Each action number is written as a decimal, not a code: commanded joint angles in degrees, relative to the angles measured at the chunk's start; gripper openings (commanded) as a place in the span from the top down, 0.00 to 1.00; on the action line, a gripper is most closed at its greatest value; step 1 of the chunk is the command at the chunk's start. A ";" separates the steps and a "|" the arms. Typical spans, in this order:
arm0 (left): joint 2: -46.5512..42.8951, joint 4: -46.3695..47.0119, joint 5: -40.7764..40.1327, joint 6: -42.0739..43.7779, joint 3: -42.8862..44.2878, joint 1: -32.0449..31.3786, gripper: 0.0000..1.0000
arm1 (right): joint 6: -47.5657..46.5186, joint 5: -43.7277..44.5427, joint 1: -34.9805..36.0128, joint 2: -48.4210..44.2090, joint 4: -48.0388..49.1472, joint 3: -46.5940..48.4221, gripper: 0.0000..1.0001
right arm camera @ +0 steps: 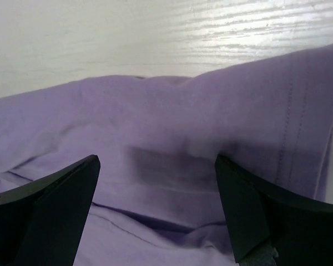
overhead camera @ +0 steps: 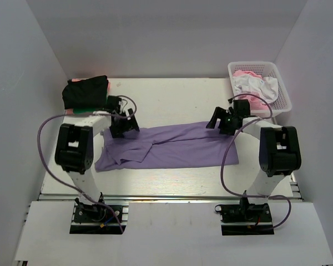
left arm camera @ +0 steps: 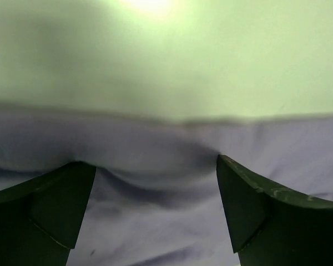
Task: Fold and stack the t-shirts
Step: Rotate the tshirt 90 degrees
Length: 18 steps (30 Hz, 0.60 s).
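I take the white basket (overhead camera: 286,103) at the far right of the table (overhead camera: 172,94) as my reference. It holds a crumpled white cloth (overhead camera: 261,86) with a pink cloth (overhead camera: 245,73) bunched behind it.

The lavender t-shirt (overhead camera: 172,147) lies flat, nearer me than the basket and to its left. It is folded into a long band whose long axis runs left to right. The end with a stitched edge points toward the basket side and the more rumpled end points away.

Far across from the basket, at the table's opposite back corner, a folded black t-shirt (overhead camera: 86,91) tops a pile with green and pink edges showing beneath.

The right gripper (overhead camera: 222,119) hangs over the band's back edge at the end nearest the basket, jaws spread wide and holding nothing. The left gripper (overhead camera: 125,123) is over the back edge at the other end, equally wide and empty. I cannot tell whether its tips touch the cloth.
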 commanded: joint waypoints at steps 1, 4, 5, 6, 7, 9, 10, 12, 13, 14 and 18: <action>12.69 -0.36 1.02 3.98 14.82 0.40 0.00 | 0.84 -1.39 0.54 -1.07 -0.02 -4.56 0.10; 28.11 1.19 7.29 8.72 31.70 -0.31 0.00 | -0.46 1.16 3.77 -8.08 -4.57 -12.65 0.10; 32.37 3.21 10.56 8.74 36.05 -0.31 0.00 | -0.91 0.72 4.66 -9.33 -5.20 -14.41 0.10; 36.76 3.84 13.90 7.87 47.14 -0.31 0.00 | -1.26 -1.37 5.37 -13.78 -5.99 -19.39 0.10; 41.50 3.84 20.90 7.86 53.60 -0.83 0.00 | -1.09 -2.26 7.55 -15.39 -7.65 -21.09 0.10; 55.13 1.13 22.11 4.27 72.36 -1.35 0.00 | -1.26 -7.50 11.33 -20.29 -11.43 -24.95 0.10; 58.39 4.25 25.76 3.47 75.96 -1.36 0.00 | -1.96 -9.46 12.48 -21.20 -12.40 -26.63 0.10; 61.94 19.89 28.94 -3.89 75.40 -3.29 0.00 | -6.53 -15.35 16.88 -22.86 -18.27 -27.26 0.10; 61.94 26.45 28.97 -6.53 73.20 -3.90 0.00 | -7.67 -16.24 18.37 -23.14 -19.52 -26.82 0.10; 61.94 31.48 28.36 -8.73 71.70 -4.69 0.00 | -11.07 -18.60 19.52 -23.14 -20.92 -25.86 0.10; 69.31 36.19 18.36 -12.44 84.06 -10.66 0.00 | -16.20 -23.71 30.32 -21.12 -22.00 -21.55 0.10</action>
